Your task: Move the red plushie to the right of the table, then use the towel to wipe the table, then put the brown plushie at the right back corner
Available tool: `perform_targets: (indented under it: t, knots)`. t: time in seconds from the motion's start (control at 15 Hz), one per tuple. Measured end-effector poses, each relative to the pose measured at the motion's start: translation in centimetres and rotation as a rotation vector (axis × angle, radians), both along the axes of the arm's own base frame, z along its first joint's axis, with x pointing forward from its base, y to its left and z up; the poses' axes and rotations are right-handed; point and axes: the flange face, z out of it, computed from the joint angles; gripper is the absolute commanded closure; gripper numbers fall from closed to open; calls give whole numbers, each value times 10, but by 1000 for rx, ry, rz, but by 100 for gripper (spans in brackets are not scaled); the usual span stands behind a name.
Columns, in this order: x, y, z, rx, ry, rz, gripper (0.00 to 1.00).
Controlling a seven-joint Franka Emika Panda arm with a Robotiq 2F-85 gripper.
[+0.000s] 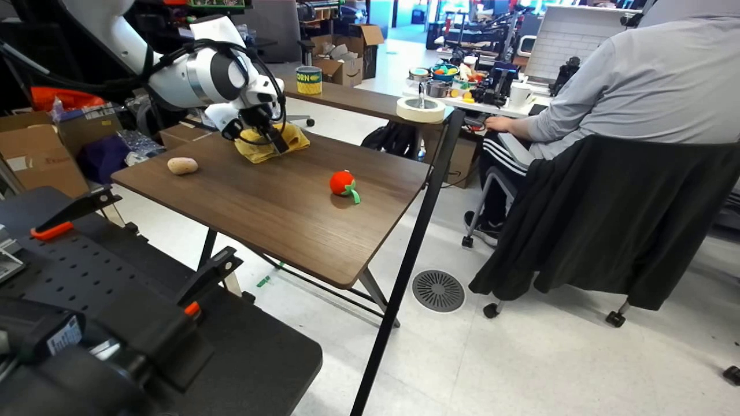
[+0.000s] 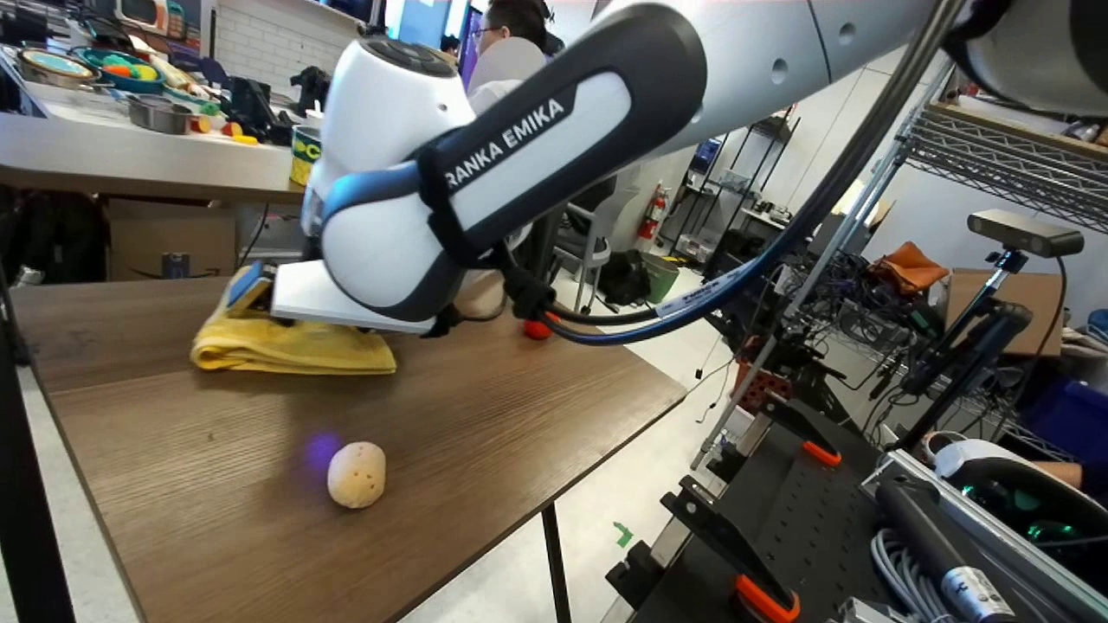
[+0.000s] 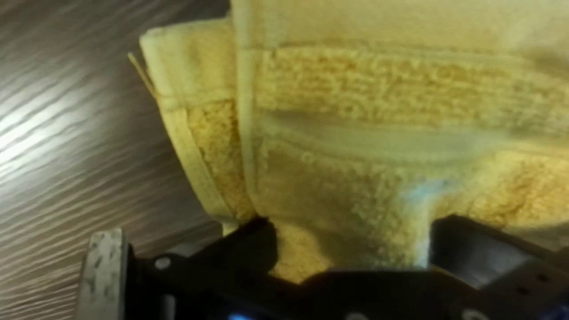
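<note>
The yellow towel [image 1: 298,137] lies folded on the table [image 1: 254,199]; it also shows in an exterior view [image 2: 294,348] and fills much of the wrist view [image 3: 400,84]. My gripper [image 1: 272,138] is low over the towel. In the wrist view my gripper's fingers [image 3: 353,235] stand wide apart with towel cloth below and between them. The red plushie [image 1: 341,182], round with a green stem, sits on the table; in an exterior view the arm partly hides it [image 2: 538,327]. The brown plushie [image 1: 182,166], pale and potato-shaped, lies near a table edge and shows fully in an exterior view [image 2: 357,475].
A corn can [image 1: 309,80] and a tape roll [image 1: 421,110] stand on a raised shelf behind the table. A black post [image 1: 413,254] rises at one table end. A black bench [image 1: 243,346] with clamps stands alongside. A person sits beyond.
</note>
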Motion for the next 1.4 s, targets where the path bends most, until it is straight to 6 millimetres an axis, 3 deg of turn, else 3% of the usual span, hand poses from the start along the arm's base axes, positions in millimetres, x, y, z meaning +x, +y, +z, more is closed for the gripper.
perform_targets:
  t: [0.4,0.53,0.6,0.8,1.0,1.2,1.4]
  knots:
    - [12,-144,-3,-130,-35,-280,0]
    - [10,-173,-3,-150,-37,-337,0]
    - [10,-177,-3,-150,-36,-347,0]
    - [9,-163,-4,-138,-31,-309,0]
    - [0,-102,-2,-88,-20,-176,0]
    - [-27,-38,-1,-56,32,-47,0]
    - [-65,-10,2,-59,112,16,0]
